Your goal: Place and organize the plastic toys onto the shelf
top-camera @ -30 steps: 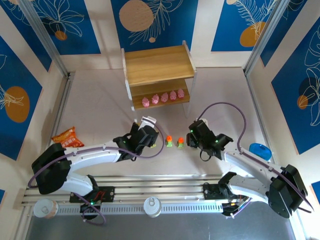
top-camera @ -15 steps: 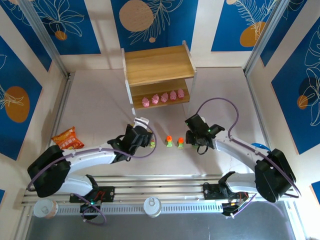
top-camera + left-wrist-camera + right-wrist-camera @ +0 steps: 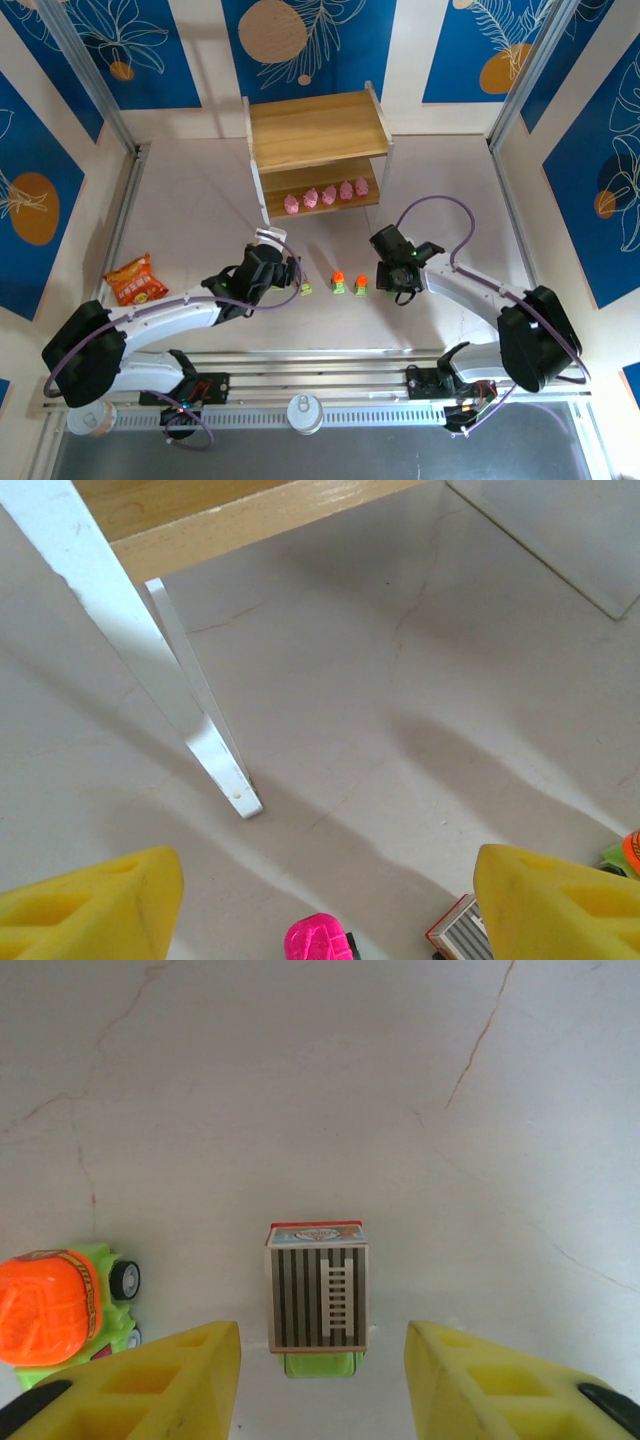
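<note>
The shelf point(image 3: 318, 128) stands at the back, with several pink figurines point(image 3: 318, 196) in a row on its lower board. My left gripper point(image 3: 328, 905) is open well above the floor. A magenta-topped car point(image 3: 318, 941) lies below its fingers, touching neither. A grey striped car point(image 3: 460, 936) sits below the right finger point(image 3: 560, 905). My right gripper point(image 3: 322, 1380) is open around another grey striped car point(image 3: 318, 1295), with gaps on both sides. An orange-topped car point(image 3: 58, 1305) stands to its left. From above, two orange-topped cars point(image 3: 339, 283) point(image 3: 361, 283) stand between the left gripper point(image 3: 288, 274) and the right gripper point(image 3: 384, 286).
A white shelf leg point(image 3: 215, 750) stands close ahead of the left gripper. An orange snack bag point(image 3: 135, 280) lies at the left. The shelf's top board is bare. Open floor lies to the right of the shelf.
The left gripper has drawn back to the left, uncovering a small car beside it. The right gripper has lowered slightly over its car and its fingers have narrowed a little.
</note>
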{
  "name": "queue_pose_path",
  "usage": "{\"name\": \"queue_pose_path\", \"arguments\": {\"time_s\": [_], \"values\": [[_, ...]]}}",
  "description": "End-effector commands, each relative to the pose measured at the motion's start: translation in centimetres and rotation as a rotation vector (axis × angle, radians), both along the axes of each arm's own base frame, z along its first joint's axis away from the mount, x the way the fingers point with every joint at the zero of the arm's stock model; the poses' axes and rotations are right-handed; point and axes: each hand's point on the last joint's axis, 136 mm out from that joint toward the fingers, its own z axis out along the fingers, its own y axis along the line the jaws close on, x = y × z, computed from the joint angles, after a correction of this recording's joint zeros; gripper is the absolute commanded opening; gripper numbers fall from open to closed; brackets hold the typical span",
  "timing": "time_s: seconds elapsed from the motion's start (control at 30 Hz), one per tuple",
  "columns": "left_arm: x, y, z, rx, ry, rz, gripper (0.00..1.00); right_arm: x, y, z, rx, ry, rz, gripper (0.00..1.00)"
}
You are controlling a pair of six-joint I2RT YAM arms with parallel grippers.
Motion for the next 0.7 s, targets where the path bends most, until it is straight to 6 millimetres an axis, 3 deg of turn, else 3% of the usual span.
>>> {"name": "queue_pose_path", "arguments": {"time_s": [0.0,0.67], "values": [[-0.1,0.4,-0.5,-0.02,0.028,0.009,0.77,0.2,0.4,0.2,0.019,0.033,-0.008,0.47],[0.1,0.6,-1.3,-0.054,0.075,0.01,0.77,0.7,0.7,-1.0,0.033,0.11,-0.012,0.43]]}}
